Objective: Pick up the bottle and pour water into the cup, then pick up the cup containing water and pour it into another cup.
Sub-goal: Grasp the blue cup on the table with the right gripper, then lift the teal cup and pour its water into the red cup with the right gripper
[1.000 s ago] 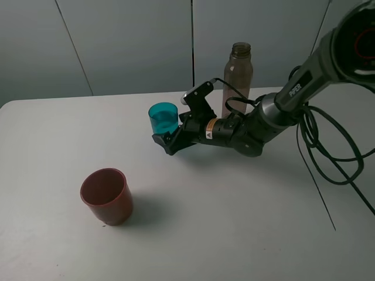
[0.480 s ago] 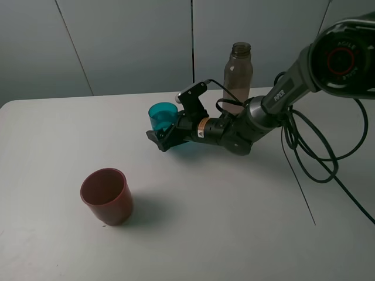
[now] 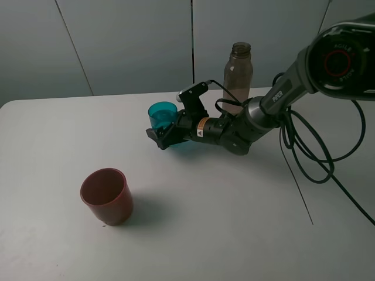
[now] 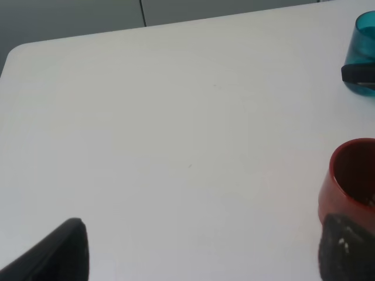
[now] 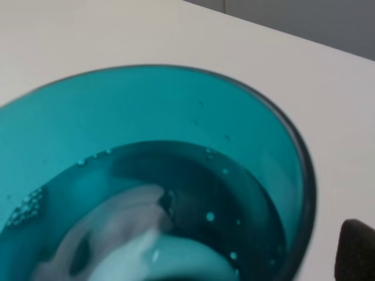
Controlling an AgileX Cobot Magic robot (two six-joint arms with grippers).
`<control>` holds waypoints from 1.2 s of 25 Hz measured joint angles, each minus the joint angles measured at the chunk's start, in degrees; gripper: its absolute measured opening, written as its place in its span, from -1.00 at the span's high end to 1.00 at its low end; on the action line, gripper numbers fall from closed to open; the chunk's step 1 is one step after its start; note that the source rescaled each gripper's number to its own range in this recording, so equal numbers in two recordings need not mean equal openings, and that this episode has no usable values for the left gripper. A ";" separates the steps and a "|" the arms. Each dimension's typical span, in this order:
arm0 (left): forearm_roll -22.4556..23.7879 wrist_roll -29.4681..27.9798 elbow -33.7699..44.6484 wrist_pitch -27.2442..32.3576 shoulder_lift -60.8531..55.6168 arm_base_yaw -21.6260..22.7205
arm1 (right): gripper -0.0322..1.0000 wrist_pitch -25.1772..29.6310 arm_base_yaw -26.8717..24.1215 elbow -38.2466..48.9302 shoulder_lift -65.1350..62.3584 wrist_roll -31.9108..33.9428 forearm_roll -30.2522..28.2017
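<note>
the table (image 3: pixel 246 234) is seen from a high camera, tilted down toward the grey wall (image 3: pixel 129 41) behind it, far enough for the whole scene to be taken in. from the left wrist the table is viewed low and slantwise, the red cup (image 4: pixel 348 175) near, the teal cup (image 4: pixel 364 32) farther off. from the right wrist the teal cup is looked into from very close. the teal cup is shared by all three views, the red cup by two.

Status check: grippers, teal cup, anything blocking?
Right gripper open, straddling teal cup. Left gripper open, empty. Cup upright, water inside. Nothing between it and red-brown cup.
</note>
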 joint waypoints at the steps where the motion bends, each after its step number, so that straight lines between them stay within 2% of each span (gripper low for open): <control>1: 0.00 0.00 0.00 0.00 0.00 0.00 | -1.00 0.00 0.00 0.00 0.00 0.00 0.00; 18: 0.00 0.00 0.00 0.00 0.00 0.00 | -0.97 -1.09 0.00 0.00 0.00 1.12 2.83; 19: 0.00 0.00 0.00 0.00 0.00 0.00 | -0.73 -0.92 0.00 0.00 0.00 1.16 2.99; 20: 0.00 0.00 0.00 0.00 0.00 0.00 | -0.24 -0.79 0.00 0.00 0.00 1.16 2.97; 21: 0.00 0.00 0.00 0.00 0.00 0.00 | 0.35 -0.68 0.00 0.00 0.00 1.28 2.97; 22: 0.00 0.00 0.00 0.00 0.00 0.00 | 0.73 -0.66 0.00 0.00 0.00 1.28 3.23; 30: 0.00 0.00 0.00 0.00 0.00 0.00 | 0.71 -0.39 0.00 -0.13 0.00 1.28 3.11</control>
